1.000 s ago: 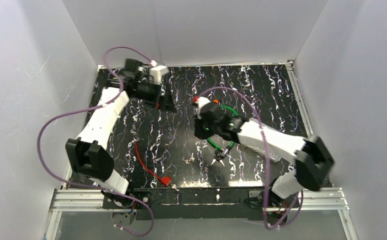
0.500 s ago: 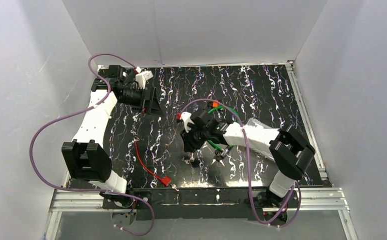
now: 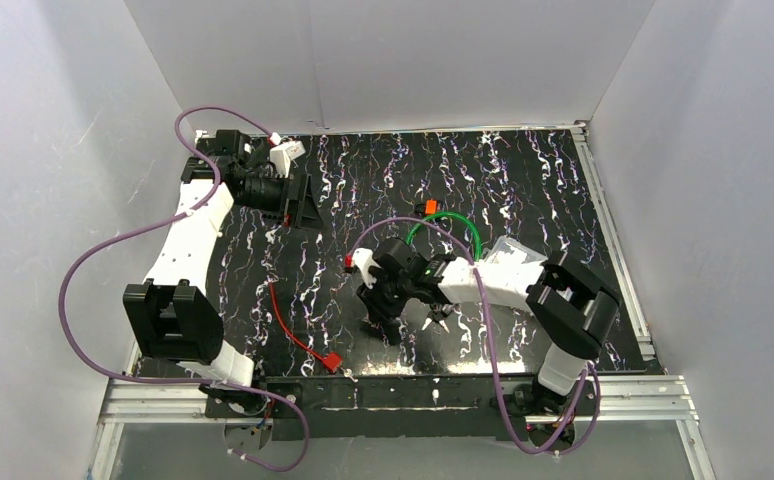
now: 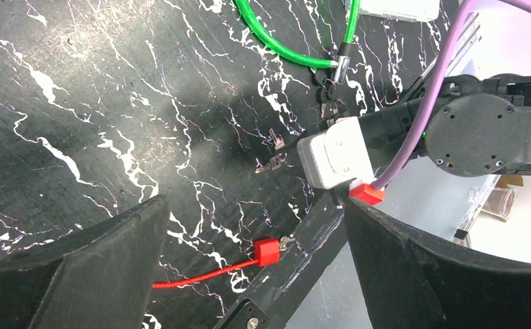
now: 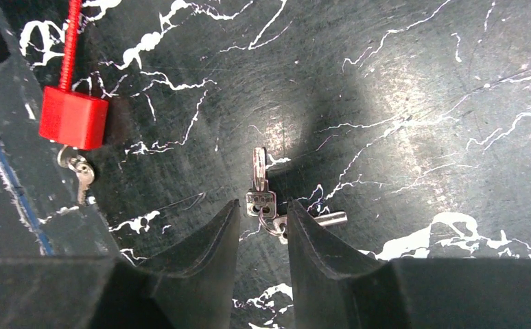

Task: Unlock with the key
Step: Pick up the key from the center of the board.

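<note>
You are looking down on a black, white-veined worktop [image 3: 523, 170] with both arms working over it. The left arm [image 3: 195, 235] is stretching up along the left edge toward the far left corner, and the left gripper [image 3: 300, 205] is hanging there with its jaws spread as wide as they go and nothing between them. The right arm [image 3: 503, 275] is folding in from the near right corner and pointing the right gripper [image 3: 388, 325] down at a spot just right of the middle of the near edge. A green cable [image 3: 443, 222] is lying in a loop at the centre of the worktop, just beyond that gripper. A red cable [image 3: 288, 318] is trailing from left of centre toward the near edge and ending in a red block [image 3: 331, 361], with a small key [image 5: 77, 171] sitting right at the block's end. The bunch of keys [image 5: 261, 188] you are after is lying flat on the worktop directly under the right gripper. Its fingers [image 5: 211, 240] are standing only partly apart, straddling the head of one key, with a sliver of worktop showing on either side, so they are not clamping it. A second key on the same ring is poking out past the right-hand finger.
</note>
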Action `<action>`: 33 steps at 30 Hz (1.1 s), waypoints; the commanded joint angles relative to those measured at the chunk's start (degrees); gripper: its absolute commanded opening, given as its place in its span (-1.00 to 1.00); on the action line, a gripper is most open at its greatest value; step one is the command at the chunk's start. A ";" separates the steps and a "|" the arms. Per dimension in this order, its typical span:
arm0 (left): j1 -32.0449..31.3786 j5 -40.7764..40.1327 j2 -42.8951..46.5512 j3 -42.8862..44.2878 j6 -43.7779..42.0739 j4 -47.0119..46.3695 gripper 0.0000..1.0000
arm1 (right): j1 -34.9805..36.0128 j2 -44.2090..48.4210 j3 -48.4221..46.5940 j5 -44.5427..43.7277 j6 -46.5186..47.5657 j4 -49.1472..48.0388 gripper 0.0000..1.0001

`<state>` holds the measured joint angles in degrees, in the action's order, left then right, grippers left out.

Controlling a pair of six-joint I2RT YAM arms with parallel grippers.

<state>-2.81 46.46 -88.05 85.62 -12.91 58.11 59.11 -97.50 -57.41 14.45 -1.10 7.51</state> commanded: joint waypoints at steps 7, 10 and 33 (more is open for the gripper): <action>0.38 0.22 1.75 0.54 -2.09 2.33 0.97 | 2.44 -0.94 1.05 -3.72 3.67 -0.42 -0.27; 0.49 0.35 1.70 1.09 -2.08 2.46 0.97 | 2.84 -0.63 1.79 -4.31 3.33 -0.44 -0.28; 0.56 2.34 4.89 -1.86 -7.19 1.32 0.90 | 3.47 6.15 3.84 -9.76 -0.60 -1.60 -0.97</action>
<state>-2.68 46.47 -86.12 84.72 -17.11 58.74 62.32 -97.30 -54.77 6.52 -0.50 7.05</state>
